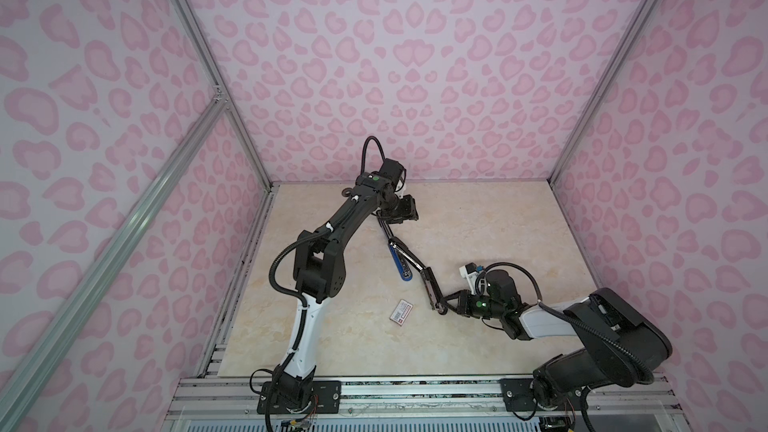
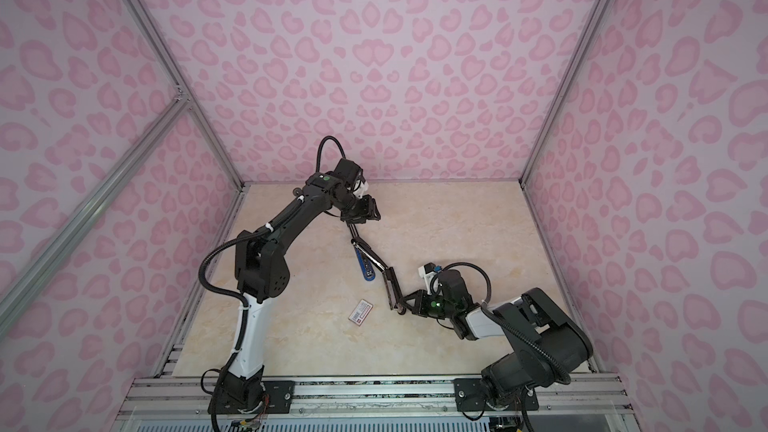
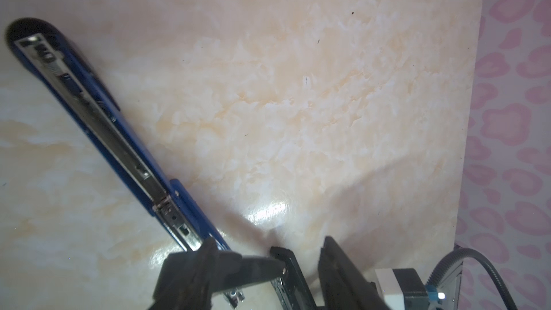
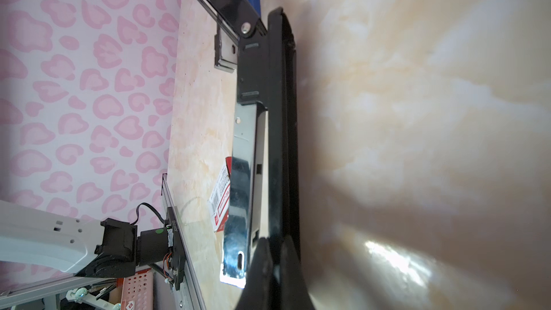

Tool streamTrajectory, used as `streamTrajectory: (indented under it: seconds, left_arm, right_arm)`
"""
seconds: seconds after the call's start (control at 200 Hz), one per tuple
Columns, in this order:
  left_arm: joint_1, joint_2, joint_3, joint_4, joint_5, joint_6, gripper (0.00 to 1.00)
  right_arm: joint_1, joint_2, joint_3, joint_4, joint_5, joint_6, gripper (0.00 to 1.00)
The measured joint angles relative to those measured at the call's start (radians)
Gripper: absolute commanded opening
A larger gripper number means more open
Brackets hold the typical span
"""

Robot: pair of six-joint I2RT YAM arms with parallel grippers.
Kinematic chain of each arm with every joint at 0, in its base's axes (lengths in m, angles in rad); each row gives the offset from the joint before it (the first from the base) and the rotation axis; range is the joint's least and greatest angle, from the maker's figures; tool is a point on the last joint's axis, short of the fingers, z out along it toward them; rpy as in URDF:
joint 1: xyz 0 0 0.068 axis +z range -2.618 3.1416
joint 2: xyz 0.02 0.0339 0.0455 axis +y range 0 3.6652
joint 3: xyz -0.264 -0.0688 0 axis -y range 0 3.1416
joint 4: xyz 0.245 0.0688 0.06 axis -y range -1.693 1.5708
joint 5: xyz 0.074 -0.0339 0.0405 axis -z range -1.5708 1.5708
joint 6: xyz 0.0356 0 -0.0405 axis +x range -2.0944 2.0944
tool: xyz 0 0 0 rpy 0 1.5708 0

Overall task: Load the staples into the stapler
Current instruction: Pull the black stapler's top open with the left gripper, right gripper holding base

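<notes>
A blue stapler lies folded open on the marble table, its metal channel facing up. A black stapler is also swung open. My right gripper is shut on the thin edge of its base. Its long upper arm reaches toward my left gripper. That gripper's jaws stand apart around the arm's black end, with one fingertip touching it and a gap on the other side. I cannot make out the staples in any view.
A small white-and-red barcoded box sleeve lies flat toward the front, left of the right gripper. Pink patterned walls close in the table on three sides. A metal rail with both arm bases runs along the front.
</notes>
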Motion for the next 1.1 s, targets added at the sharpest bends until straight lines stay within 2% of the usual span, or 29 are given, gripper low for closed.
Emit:
streamTrajectory:
  seconds: [0.125,0.17,0.27,0.44,0.605,0.845,0.925,0.965,1.1]
  left_arm:
    - [0.000,-0.140,-0.202,0.043,-0.080,-0.008,0.60]
    - [0.000,-0.172,-0.249,0.050,-0.108,-0.009,0.64]
    - [0.000,-0.242,-0.353,0.071,-0.174,-0.026,0.65]
    - [0.000,-0.257,-0.435,0.110,-0.202,-0.045,0.65]
    - [0.000,-0.193,-0.422,0.175,-0.169,-0.064,0.59]
    - [0.000,-0.097,-0.334,0.229,-0.109,-0.077,0.39]
    - [0.000,-0.060,-0.298,0.232,-0.095,-0.077,0.37]
    - [0.000,-0.041,-0.277,0.233,-0.090,-0.077,0.32]
    - [0.000,0.017,-0.203,0.245,-0.062,-0.074,0.31]
  right_arm:
    - [-0.006,0.043,-0.010,0.070,-0.014,0.023,0.00]
    - [-0.008,0.060,-0.014,0.097,-0.021,0.032,0.00]
    - [-0.012,0.097,-0.021,0.162,-0.031,0.054,0.00]
    - [-0.012,0.126,-0.027,0.220,-0.034,0.077,0.00]
    - [-0.012,0.136,-0.024,0.238,-0.037,0.082,0.00]
    - [-0.014,0.146,-0.035,0.264,-0.033,0.090,0.00]
    - [-0.021,0.155,-0.040,0.275,-0.035,0.094,0.00]
    - [-0.024,0.159,-0.044,0.285,-0.037,0.097,0.00]
    - [-0.039,0.180,-0.060,0.327,-0.041,0.111,0.00]
